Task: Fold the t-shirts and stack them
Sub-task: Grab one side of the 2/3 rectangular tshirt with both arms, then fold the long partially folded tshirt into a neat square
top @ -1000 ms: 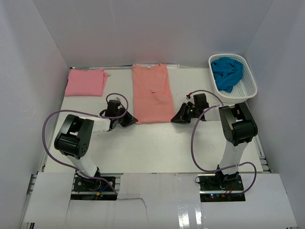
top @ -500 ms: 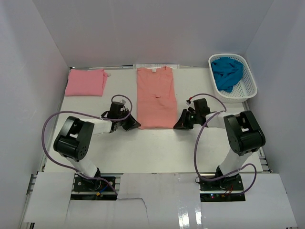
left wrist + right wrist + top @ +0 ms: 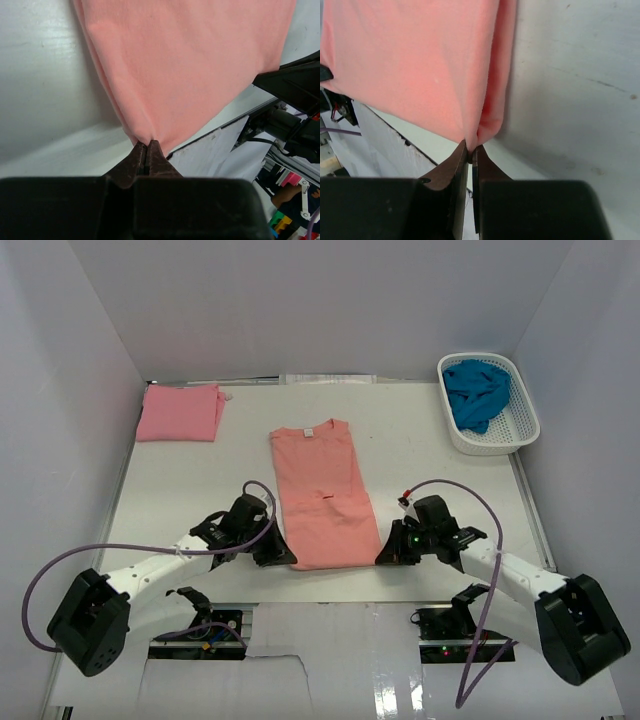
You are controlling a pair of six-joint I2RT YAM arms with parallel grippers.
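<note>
While both arms are reaching low over the near part of the table point(image 3: 420, 430), the left fingers point(image 3: 135, 161) are pinching shut on the near left corner of the salmon-orange t-shirt point(image 3: 318, 495), and the right fingers point(image 3: 487, 172) are clamping its near right corner in the same way, with the cloth bunching into a small peak at each pair of tips. That shirt is lying as a long, narrow strip down the middle of the table, its white neck label at the far end and its near hem close to the table's front edge. Whether the gripped corners are lifting clear of the surface is hard to tell from above, though they appear to be just off it. A pink t-shirt point(image 3: 180, 412) is resting folded at the far left corner, well apart from the arms, and a teal-blue t-shirt point(image 3: 476, 390) is lying crumpled inside the white lattice basket point(image 3: 525, 430) at the far right.
</note>
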